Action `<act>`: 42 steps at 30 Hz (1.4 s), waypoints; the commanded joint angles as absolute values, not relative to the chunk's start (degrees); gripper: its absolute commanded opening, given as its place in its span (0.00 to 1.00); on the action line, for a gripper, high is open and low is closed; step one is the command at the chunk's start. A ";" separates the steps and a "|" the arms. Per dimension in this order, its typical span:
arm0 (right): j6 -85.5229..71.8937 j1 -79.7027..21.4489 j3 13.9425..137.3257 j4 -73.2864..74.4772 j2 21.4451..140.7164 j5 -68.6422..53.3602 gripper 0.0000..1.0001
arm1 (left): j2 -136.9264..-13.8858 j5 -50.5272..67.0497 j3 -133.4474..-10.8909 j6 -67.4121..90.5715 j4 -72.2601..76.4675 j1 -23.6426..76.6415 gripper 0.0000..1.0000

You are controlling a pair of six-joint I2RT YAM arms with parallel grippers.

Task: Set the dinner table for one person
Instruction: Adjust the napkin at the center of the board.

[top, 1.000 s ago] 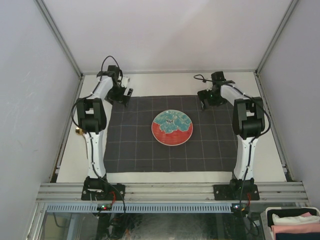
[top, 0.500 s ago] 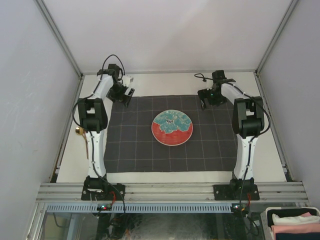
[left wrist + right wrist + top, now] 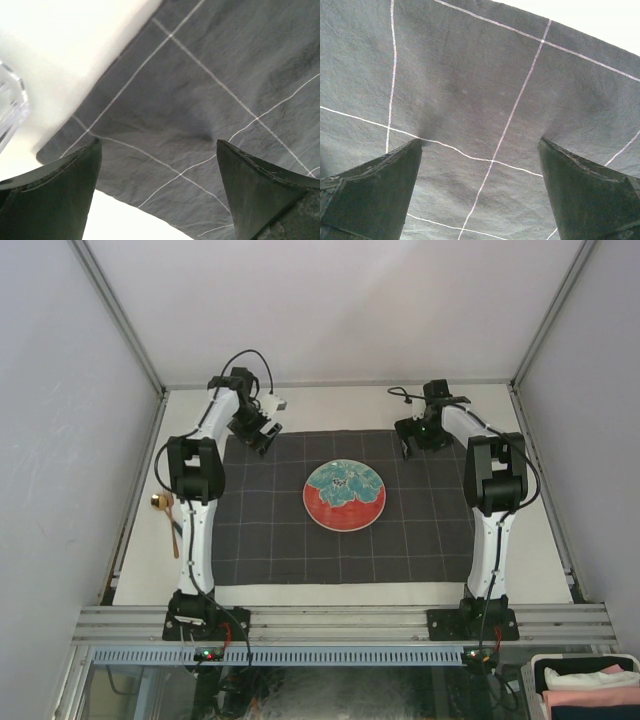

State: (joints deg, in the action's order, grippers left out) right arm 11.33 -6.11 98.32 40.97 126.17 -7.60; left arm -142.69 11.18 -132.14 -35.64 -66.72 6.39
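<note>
Plate (image 3: 344, 495) on cloth (image 3: 260, 530), dinner table (image 3: 330, 405); mark unreadable.

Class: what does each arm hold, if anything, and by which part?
Nothing: the left gripper and right gripper have open, empty jaws near the checked cloth's far edge.

My left fingers (image 3: 65, 190) stand wide apart over the far left corner of the cloth (image 3: 270, 530). The gap between them shows only flat cloth and a strip of bare table (image 3: 330, 405). My right fingers (image 3: 380, 190) are equally wide apart, with only flat cloth below them. The plate (image 3: 344, 495) lies in the middle of the cloth, well apart from both. The spoon (image 3: 170, 525) lies on the table beside the cloth's left edge, near my left arm. The side walls (image 3: 60, 390) close the table on both sides.
</note>
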 commanded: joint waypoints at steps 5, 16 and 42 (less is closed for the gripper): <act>11.88 -6.94 100.11 41.30 126.30 -7.99 1.00 | -143.50 12.56 -134.65 -38.58 -67.55 7.41 1.00; 12.10 -6.79 100.17 40.94 126.77 -7.88 1.00 | -144.58 10.54 -134.48 -37.76 -66.52 8.88 1.00; 12.79 -5.18 104.69 43.90 129.31 -8.80 1.00 | -143.88 6.94 -132.64 -34.60 -63.14 8.88 0.94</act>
